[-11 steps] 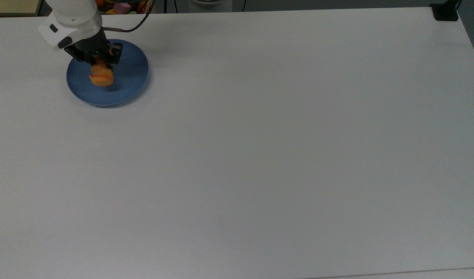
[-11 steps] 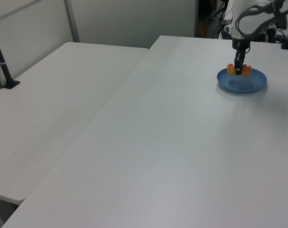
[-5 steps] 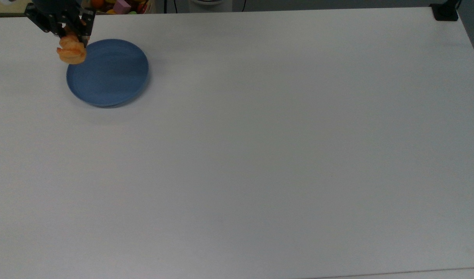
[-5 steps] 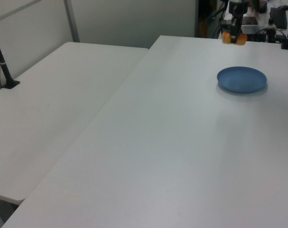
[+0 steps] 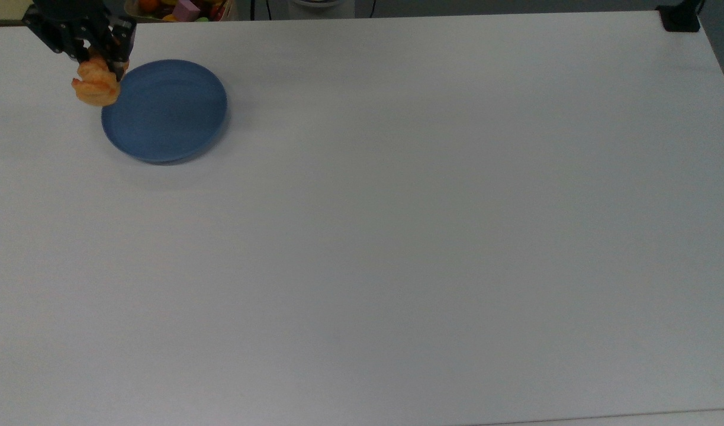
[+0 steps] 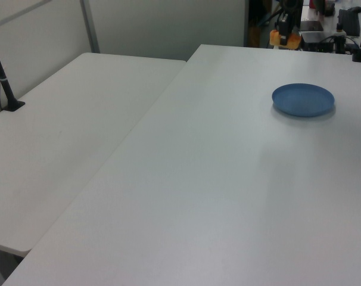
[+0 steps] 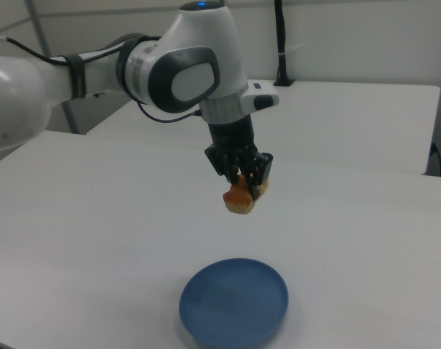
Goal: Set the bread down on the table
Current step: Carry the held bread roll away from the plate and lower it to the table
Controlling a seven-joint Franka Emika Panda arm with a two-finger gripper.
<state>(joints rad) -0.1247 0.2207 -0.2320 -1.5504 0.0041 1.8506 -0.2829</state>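
Bread (image 7: pixel 240 198) pinched tight in the gripper (image 7: pixel 244 182), hanging just under it, up above the plate (image 7: pixel 233 302).

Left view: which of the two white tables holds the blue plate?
The table on the left view's right, blue plate near its far end; the neighbouring table carries a black post.

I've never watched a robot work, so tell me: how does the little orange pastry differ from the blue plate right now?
The bread is small, lumpy and golden-orange; the blue plate is much wider, round, smooth and blue. The bread hangs in the air, clamped in the gripper; the plate lies flat on the table. In the right view the bread sits above and beyond the plate, not touching it.
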